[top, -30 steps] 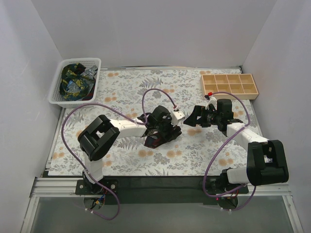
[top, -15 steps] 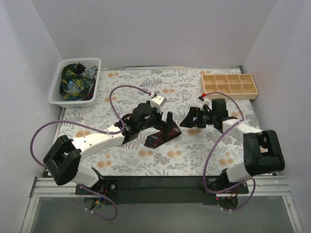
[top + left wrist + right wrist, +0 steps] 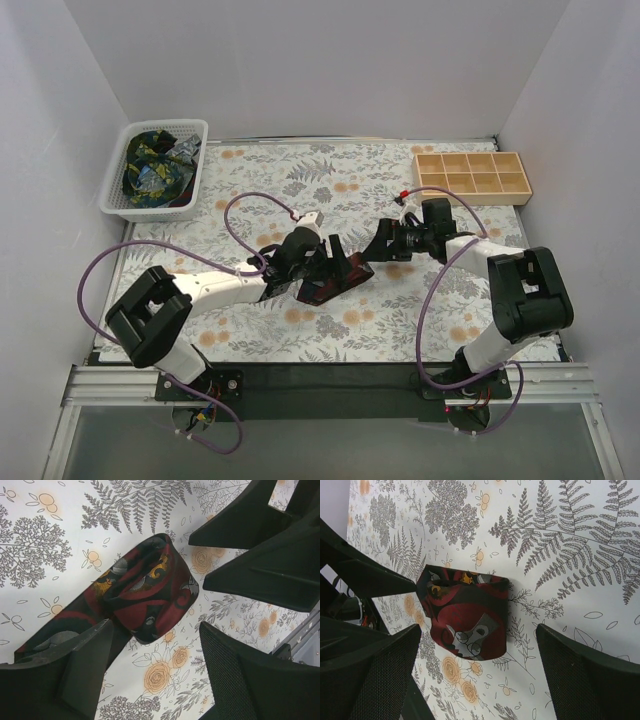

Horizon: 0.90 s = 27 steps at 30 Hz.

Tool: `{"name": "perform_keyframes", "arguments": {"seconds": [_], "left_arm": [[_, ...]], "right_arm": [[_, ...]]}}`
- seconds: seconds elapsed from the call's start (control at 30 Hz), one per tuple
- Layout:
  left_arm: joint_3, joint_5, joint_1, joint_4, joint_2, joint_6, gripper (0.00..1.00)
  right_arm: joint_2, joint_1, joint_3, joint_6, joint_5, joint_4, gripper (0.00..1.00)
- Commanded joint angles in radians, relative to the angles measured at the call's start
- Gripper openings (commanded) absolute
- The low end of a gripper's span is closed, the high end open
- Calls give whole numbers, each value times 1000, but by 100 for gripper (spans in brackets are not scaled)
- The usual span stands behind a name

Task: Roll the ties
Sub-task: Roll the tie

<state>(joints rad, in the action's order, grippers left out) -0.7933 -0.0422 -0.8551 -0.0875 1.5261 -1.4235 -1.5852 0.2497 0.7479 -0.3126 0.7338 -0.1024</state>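
Maroon tie sits half-rolled between my left gripper and right gripper, both spread, empty; next I'd probably pinch the roll and wind in its tail.

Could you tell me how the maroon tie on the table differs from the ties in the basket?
The maroon tie lies alone, folded into a compact bundle; the basket ties are a loose, tangled heap. The maroon tie is dark red with grey and gold motifs; the basket ties show blue, green and yellow. Both are dark patterned fabric.
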Motion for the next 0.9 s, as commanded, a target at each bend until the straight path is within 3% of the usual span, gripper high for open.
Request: {"name": "perform_keyframes", "arguments": {"seconds": [0.0, 0.6, 0.87], "left_arm": [[-24, -25, -4, -17, 12, -64, 63], [-35, -12, 7, -20, 132, -112, 38], [-17, 19, 27, -24, 137, -135, 31]], "right_arm": [[-25, 16, 51, -3, 42, -34, 85], [-140, 51, 47, 3, 79, -83, 84], [-185, 69, 44, 17, 101, -105, 80]]}}
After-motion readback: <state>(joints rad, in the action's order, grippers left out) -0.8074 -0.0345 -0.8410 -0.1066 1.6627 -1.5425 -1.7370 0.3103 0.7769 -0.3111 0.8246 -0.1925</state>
